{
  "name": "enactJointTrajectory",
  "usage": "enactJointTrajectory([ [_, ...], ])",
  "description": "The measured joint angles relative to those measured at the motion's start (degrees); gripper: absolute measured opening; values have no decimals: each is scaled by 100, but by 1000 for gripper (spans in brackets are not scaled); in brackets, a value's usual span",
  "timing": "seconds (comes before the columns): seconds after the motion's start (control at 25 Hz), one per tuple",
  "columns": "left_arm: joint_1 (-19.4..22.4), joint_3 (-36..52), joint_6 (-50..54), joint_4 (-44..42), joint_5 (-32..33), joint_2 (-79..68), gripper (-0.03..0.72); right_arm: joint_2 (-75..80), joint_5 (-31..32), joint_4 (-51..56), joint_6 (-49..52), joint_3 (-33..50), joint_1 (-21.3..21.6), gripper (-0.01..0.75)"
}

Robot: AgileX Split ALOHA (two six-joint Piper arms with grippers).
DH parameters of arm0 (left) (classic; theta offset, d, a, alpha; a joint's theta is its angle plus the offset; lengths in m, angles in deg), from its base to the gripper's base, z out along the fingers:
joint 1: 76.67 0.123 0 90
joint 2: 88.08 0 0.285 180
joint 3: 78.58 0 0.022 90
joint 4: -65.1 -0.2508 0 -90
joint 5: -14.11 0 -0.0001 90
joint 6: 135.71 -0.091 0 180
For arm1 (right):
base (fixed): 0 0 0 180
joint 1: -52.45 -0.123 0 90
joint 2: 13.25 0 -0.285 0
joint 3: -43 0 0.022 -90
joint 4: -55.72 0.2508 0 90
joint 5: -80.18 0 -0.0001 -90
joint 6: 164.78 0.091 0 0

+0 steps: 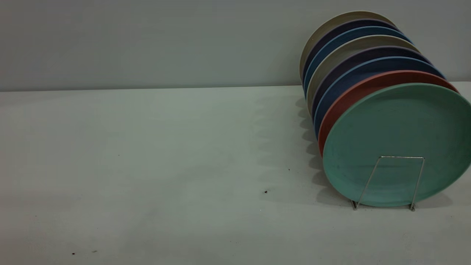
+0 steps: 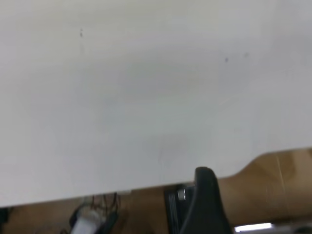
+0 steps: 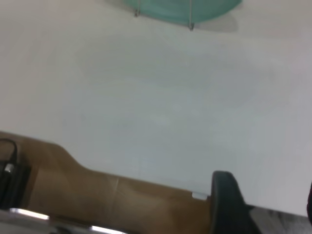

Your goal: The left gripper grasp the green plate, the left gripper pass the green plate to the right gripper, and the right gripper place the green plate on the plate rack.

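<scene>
The green plate (image 1: 399, 129) stands on edge in the plate rack (image 1: 402, 157), at the front of a row of plates and just behind the foremost wire loop. Neither gripper shows in the exterior view. In the right wrist view the plate's lower rim (image 3: 180, 7) and the rack's feet (image 3: 191, 24) lie far off across the table. The right gripper (image 3: 265, 190) is high over the table's near edge, open and holding nothing. The left gripper (image 2: 261, 195) also hangs at the table's edge; only one finger (image 2: 207, 200) shows, with nothing beside it.
Behind the green plate the rack holds a salmon-pink plate (image 1: 353, 92) and several blue, purple and beige ones (image 1: 331, 48). White tabletop (image 1: 147, 165) spreads to the left of the rack. Brown floor and cables (image 2: 92, 219) show below the table's edge.
</scene>
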Motion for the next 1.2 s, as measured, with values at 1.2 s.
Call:
enactJointTrajectory([
  [1.2, -257, 0, 0, 0, 152, 1500, 582, -1667, 68, 54, 0, 0, 723, 399],
])
